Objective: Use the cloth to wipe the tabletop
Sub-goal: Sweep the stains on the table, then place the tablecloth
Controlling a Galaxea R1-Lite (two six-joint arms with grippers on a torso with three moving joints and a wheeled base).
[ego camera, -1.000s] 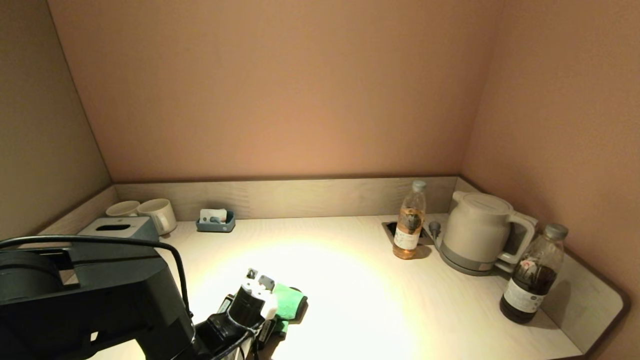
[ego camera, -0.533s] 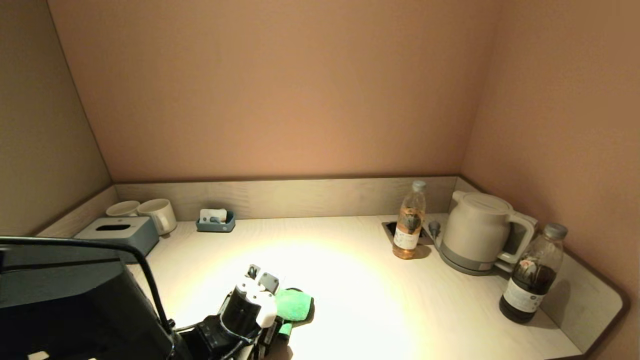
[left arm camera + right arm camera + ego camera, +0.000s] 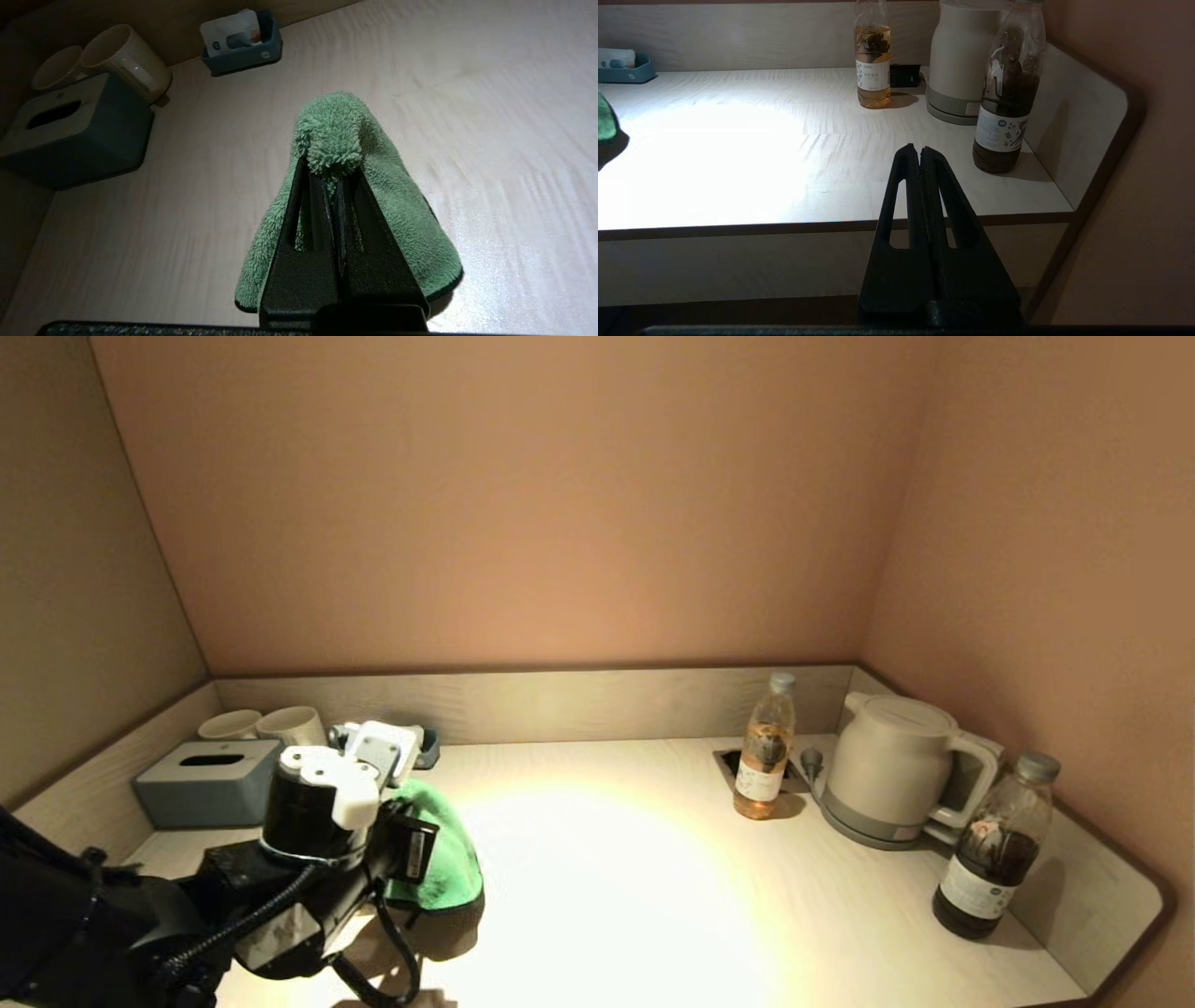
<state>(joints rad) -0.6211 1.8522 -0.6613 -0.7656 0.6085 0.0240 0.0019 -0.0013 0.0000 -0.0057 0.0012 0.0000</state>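
Note:
The green fluffy cloth [image 3: 439, 849] hangs bunched from my left gripper [image 3: 420, 817] over the left part of the pale wooden tabletop [image 3: 653, 887]. In the left wrist view the gripper [image 3: 327, 170] is shut on a fold of the cloth [image 3: 402, 219], which drapes down round both fingers. I cannot tell whether its lower edge touches the table. My right gripper [image 3: 920, 150] is shut and empty, parked just off the table's front edge near the right end. It is out of the head view. The cloth also shows at the edge of the right wrist view [image 3: 605, 123].
A grey tissue box [image 3: 205, 784], two mugs [image 3: 294, 733] and a small blue tray [image 3: 243, 46] stand at the back left. A bottle of amber drink [image 3: 766, 747], a white kettle [image 3: 892, 770] and a dark bottle [image 3: 994, 845] stand at the right. Walls close three sides.
My left arm has swung from the table's front edge up and towards the back left, carrying the cloth with it; the cloth now hangs well to the right of and in front of the tissue box and mugs.

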